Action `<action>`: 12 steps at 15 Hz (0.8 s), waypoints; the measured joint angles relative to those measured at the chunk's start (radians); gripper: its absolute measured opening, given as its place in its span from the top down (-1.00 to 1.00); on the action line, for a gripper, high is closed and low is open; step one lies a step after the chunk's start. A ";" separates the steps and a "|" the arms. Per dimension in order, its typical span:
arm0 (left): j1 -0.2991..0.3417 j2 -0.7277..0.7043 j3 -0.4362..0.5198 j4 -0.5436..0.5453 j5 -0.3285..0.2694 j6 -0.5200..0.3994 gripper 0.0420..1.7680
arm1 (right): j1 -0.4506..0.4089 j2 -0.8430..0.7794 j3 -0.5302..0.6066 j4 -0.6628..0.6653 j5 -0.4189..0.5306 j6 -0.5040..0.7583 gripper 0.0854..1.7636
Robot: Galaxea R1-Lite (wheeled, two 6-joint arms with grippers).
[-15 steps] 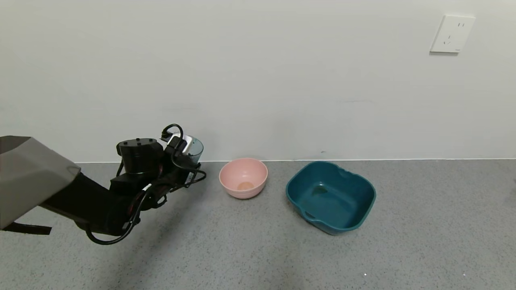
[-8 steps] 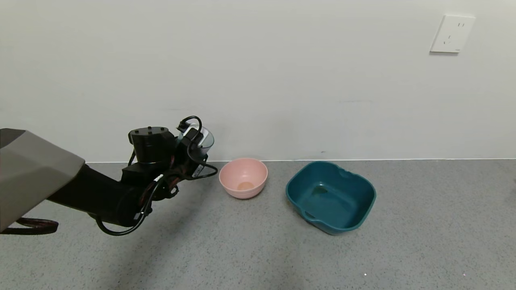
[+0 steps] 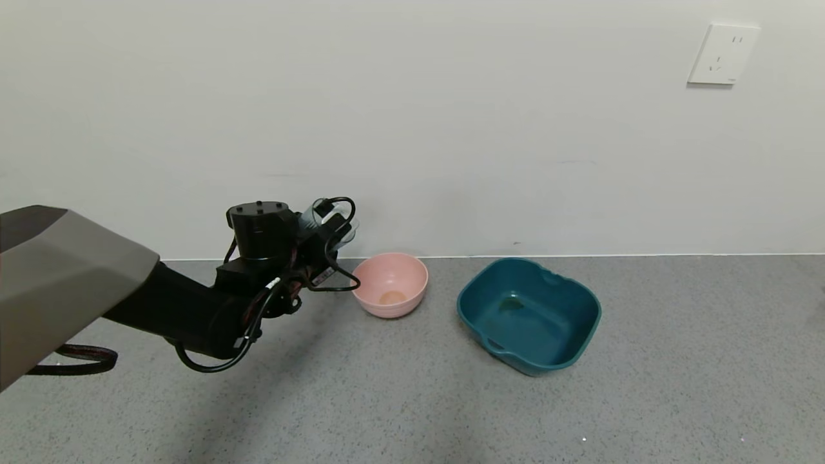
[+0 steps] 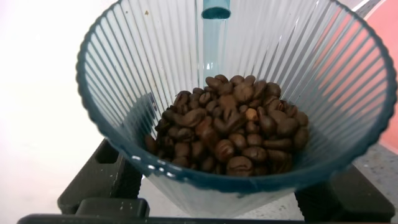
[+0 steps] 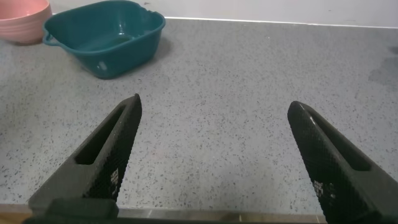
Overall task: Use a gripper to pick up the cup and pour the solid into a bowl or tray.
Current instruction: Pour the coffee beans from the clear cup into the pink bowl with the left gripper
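Note:
My left gripper (image 3: 329,238) is shut on the translucent blue-grey ribbed cup (image 3: 332,222) and holds it tilted above the floor, just left of the pink bowl (image 3: 388,283). In the left wrist view the cup (image 4: 149,74) fills the frame and holds a heap of dark brown beans (image 4: 227,134). The pink bowl looks empty but for a faint stain. My right gripper (image 5: 214,112) is open and empty over bare speckled floor; it is out of the head view.
A larger teal tub (image 3: 528,316) stands right of the pink bowl, also in the right wrist view (image 5: 102,37). A white wall with an outlet (image 3: 722,55) runs close behind. Grey speckled floor lies in front.
My left gripper has carried the cup up and to the right, closer to the pink bowl. The bowl and tub have not moved.

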 joint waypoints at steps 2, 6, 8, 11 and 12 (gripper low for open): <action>-0.014 0.010 -0.020 0.000 0.023 0.053 -0.49 | 0.000 0.000 0.000 0.000 0.000 0.000 -0.94; -0.031 0.029 -0.055 0.000 0.061 0.164 -0.49 | 0.000 0.000 0.000 0.000 0.000 0.000 -0.94; -0.033 0.035 -0.059 0.000 0.067 0.225 -0.49 | 0.000 0.000 0.000 0.000 0.000 0.000 -0.94; -0.033 0.043 -0.059 -0.003 0.081 0.288 -0.49 | 0.000 0.000 0.000 0.000 0.000 0.000 -0.94; -0.034 0.048 -0.059 -0.004 0.082 0.300 -0.49 | 0.000 0.000 0.000 0.000 0.000 0.000 -0.94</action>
